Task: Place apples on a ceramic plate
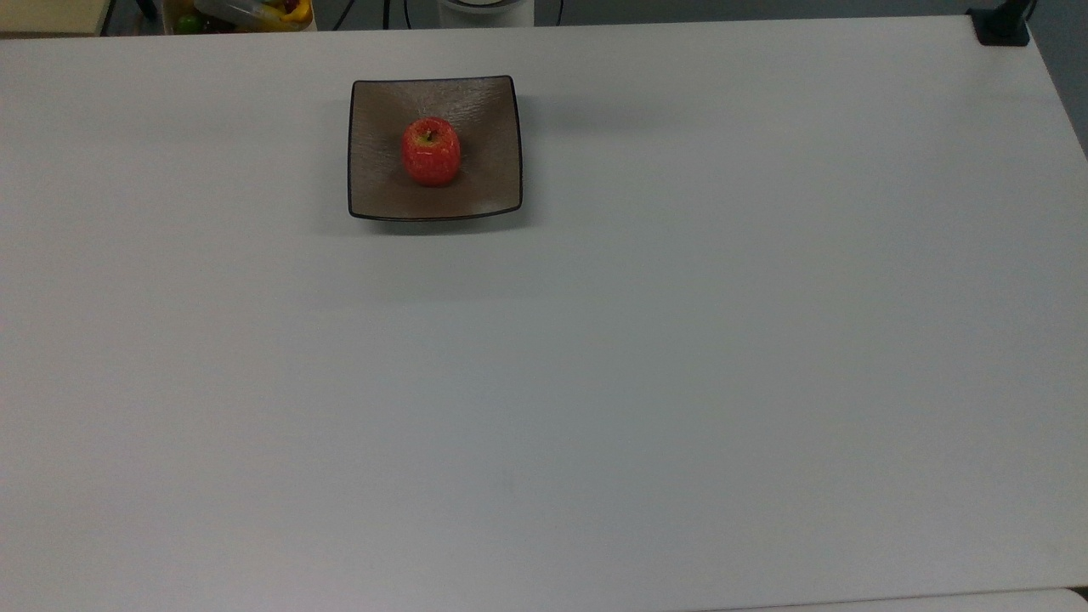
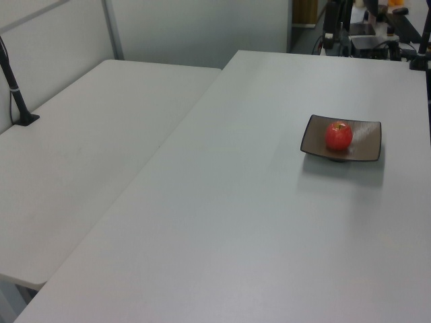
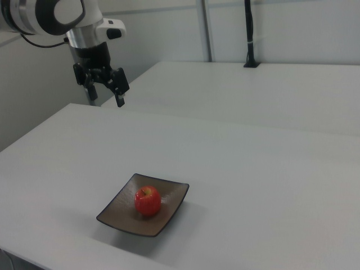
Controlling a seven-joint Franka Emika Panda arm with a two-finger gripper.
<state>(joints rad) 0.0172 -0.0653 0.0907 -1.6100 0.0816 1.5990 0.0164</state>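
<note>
Apple (image 1: 431,151) sits in the middle of the plate (image 1: 484,183) on the worktop (image 1: 595,382). Pincer (image 3: 107,93) hangs high at the right view's far left, fingers spread, holding nothing.

Red apple (image 1: 431,151), textured brown plate (image 1: 382,183)

We see a table (image 1: 595,382) with a smooth, matt, pale grey top, like laminate. On it the plate (image 1: 382,183) looks ceramic: brown-taupe, finely ridged across its face, faintly sheened, with a thin, smooth black rim. The apple (image 1: 431,151) at its middle has a glossy, speckled red skin, duller and yellow-green at 12 o'clock round the stem. In the right view the gripper (image 3: 104,89) has matt black fingers (image 3: 119,100), seemingly plastic, under a smooth, glossy white arm shell (image 3: 53,14).
</note>
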